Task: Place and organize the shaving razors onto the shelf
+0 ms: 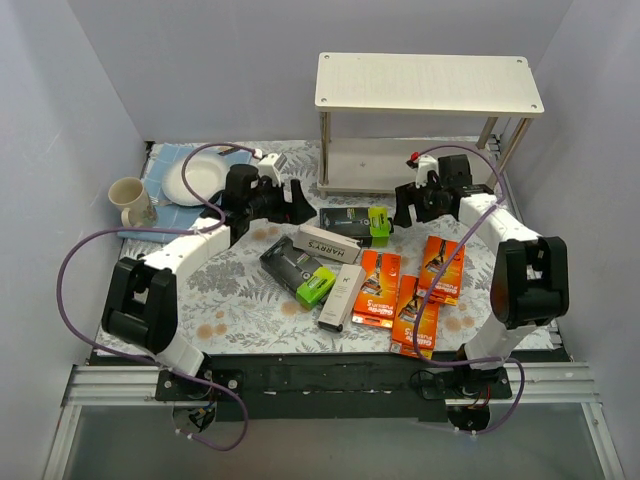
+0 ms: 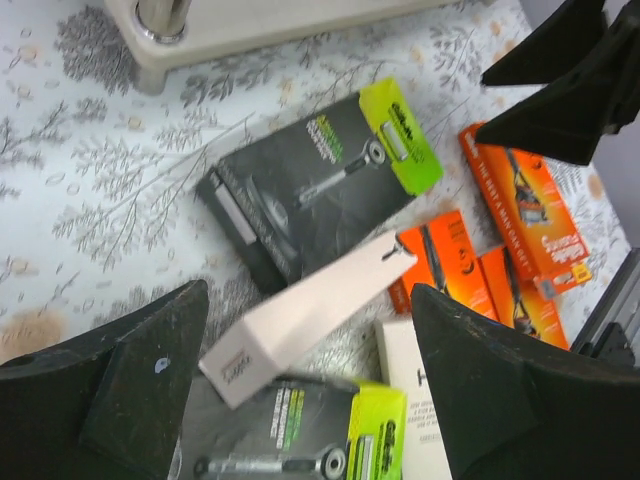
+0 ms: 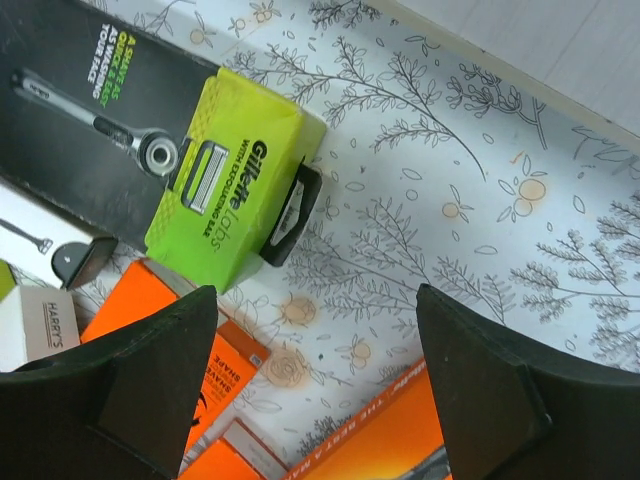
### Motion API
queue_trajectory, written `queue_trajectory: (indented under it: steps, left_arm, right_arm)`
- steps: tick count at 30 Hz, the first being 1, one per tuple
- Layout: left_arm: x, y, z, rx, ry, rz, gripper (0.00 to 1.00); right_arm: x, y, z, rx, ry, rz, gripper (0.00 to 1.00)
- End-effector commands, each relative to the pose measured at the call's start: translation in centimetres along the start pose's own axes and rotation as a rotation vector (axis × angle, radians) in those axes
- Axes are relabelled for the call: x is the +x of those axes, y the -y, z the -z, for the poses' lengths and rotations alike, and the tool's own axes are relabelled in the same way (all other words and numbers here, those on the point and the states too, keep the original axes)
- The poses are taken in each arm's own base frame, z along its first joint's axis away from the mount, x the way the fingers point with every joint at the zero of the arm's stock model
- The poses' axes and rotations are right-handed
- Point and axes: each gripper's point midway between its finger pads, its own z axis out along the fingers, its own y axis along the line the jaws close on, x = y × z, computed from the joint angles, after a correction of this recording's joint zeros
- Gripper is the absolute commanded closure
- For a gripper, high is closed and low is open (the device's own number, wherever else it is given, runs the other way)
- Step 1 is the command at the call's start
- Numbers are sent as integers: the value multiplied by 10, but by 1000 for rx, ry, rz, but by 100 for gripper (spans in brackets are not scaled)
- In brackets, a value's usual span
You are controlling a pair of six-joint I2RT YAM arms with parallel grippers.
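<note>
The razor boxes lie loose on the patterned tablecloth in front of the shelf (image 1: 430, 85). One black and lime-green box (image 1: 355, 220) lies between my grippers. A pale Harry's box (image 1: 328, 243), a second black and green box (image 1: 298, 270) and a slim white box (image 1: 342, 296) lie nearer. Orange boxes (image 1: 378, 288) (image 1: 440, 268) lie to the right. My left gripper (image 1: 297, 200) is open and empty above the pale Harry's box (image 2: 310, 315). My right gripper (image 1: 408, 208) is open and empty over bare cloth beside the green end (image 3: 230, 170) of the black box.
A beige mug (image 1: 130, 200) and a white plate (image 1: 195, 180) sit on a blue cloth at the far left. The shelf's lower board (image 1: 400, 165) is just behind both grippers. Grey walls close in on both sides.
</note>
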Motion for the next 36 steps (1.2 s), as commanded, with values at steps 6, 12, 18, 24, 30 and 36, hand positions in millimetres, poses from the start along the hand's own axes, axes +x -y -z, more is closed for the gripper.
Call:
queue_trajectory:
  steps: [6, 12, 18, 24, 30, 36]
  left_arm:
    - [3, 20, -56, 93, -54, 24, 19]
    - [25, 33, -67, 125, -123, 46, 19]
    - [62, 23, -50, 79, -235, 41, 27]
    - [101, 17, -12, 5, -331, 84, 28]
    - [122, 4, 15, -69, -338, 72, 28]
    - [95, -10, 16, -132, -238, 13, 19]
  right_arm:
    - [-14, -26, -34, -220, 25, -225, 11]
    - [-3, -40, -48, -325, -11, -393, 11]
    - [3, -77, -44, -492, -18, -520, 35]
    - [38, -123, -31, -569, -116, -624, 37]
    - [46, -167, -22, -660, -133, -547, 34]
    - [18, -115, -20, -519, -83, -481, 30]
